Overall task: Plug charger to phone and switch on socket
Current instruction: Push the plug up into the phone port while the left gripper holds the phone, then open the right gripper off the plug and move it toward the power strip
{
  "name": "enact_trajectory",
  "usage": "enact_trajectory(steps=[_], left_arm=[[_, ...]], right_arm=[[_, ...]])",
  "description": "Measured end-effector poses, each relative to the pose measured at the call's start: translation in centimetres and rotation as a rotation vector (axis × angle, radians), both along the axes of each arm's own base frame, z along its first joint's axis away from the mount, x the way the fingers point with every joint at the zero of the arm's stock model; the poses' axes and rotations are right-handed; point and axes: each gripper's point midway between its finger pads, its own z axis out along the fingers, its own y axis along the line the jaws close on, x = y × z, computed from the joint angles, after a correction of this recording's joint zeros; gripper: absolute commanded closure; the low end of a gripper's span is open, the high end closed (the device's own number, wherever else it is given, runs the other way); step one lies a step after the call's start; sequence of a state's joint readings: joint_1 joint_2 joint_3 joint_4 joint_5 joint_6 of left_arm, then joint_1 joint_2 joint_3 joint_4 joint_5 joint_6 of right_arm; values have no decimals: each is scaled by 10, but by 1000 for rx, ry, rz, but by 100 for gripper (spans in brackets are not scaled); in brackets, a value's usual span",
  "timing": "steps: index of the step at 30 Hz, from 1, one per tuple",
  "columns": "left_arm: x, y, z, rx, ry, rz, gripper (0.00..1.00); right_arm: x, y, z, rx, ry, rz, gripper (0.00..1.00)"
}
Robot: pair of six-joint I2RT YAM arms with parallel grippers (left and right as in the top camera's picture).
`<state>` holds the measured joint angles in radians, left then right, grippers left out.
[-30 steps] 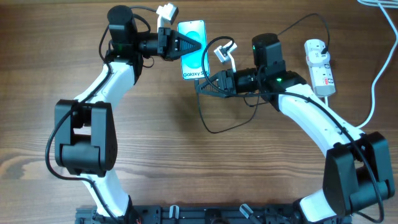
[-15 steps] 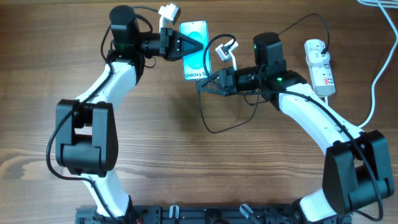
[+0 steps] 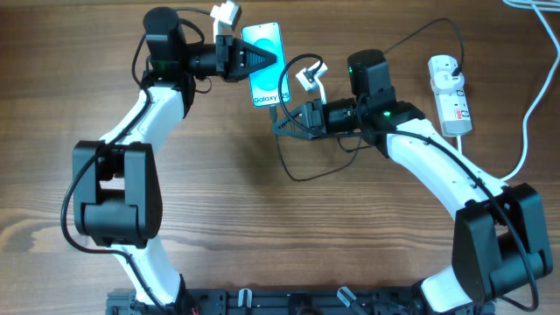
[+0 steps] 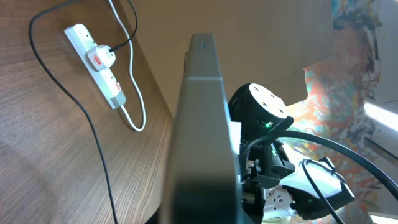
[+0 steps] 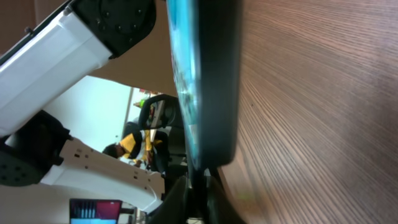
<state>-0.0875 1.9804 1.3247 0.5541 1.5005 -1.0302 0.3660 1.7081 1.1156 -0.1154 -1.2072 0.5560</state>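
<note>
Turquoise phone (image 3: 265, 70) marked "Galaxy", held tight at its side by the left fingers (image 3: 261, 61), tip of the black charger (image 3: 280, 150) pinched in the right fingers (image 3: 289, 121) at its lower end, white socket (image 3: 449, 94) far off on the wooden desk (image 3: 262, 236).

White arm links (image 3: 147, 112) between black joint housings (image 3: 112, 188); green indicator lights (image 3: 382, 113); black wrists.

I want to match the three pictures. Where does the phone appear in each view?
Overhead: the phone is at top centre, screen up, in the left gripper.
Left wrist: the phone is a dark slab seen edge-on, filling the middle.
Right wrist: the phone is edge-on at top centre, turquoise screen facing left, the charger just below.
Shared landmark: the wooden table, in all three views.
</note>
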Motion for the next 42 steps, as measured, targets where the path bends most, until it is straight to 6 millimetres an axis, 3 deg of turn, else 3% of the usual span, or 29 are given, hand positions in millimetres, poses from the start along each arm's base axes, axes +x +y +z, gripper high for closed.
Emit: enact_trajectory(steps=[13, 20, 32, 38, 42], left_arm=[[2, 2, -1, 1, 14, 13, 96], [0, 2, -17, 8, 75, 37, 96], [-3, -4, -22, 12, 85, 35, 96], [-6, -2, -37, 24, 138, 90, 96], [-7, -2, -30, 24, 113, 108, 96]], right_arm=[[3, 4, 10, 33, -11, 1, 96], [1, 1, 4, 35, 19, 9, 95], [0, -3, -6, 4, 23, 1, 96], [-2, -5, -9, -6, 49, -1, 96], [-2, -6, -7, 2, 46, 5, 96]])
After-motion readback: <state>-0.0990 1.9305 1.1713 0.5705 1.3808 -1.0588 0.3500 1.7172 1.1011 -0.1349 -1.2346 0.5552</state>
